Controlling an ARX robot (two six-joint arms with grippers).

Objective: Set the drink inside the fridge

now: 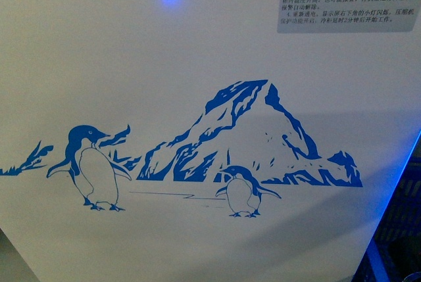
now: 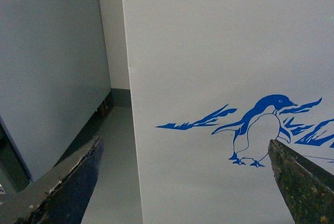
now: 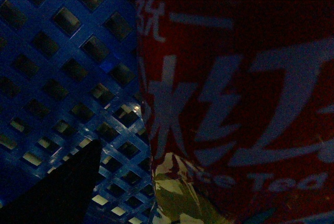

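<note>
The drink (image 3: 235, 104) stands against a blue basket (image 3: 62, 51), close before the right jaws. Whether they grip it, I cannot tell. Left jaws gape wide, facing the fridge (image 1: 197, 52). Best squeeze its middle squarely — then lift straight.

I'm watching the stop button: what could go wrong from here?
The front view shows only the fridge wall, no lid, so aiming is blind there. The bottle sits close to the basket mesh in a dim right wrist view; it could snag when lifted. The open left pincer faces the fridge wall and might bump it.
</note>
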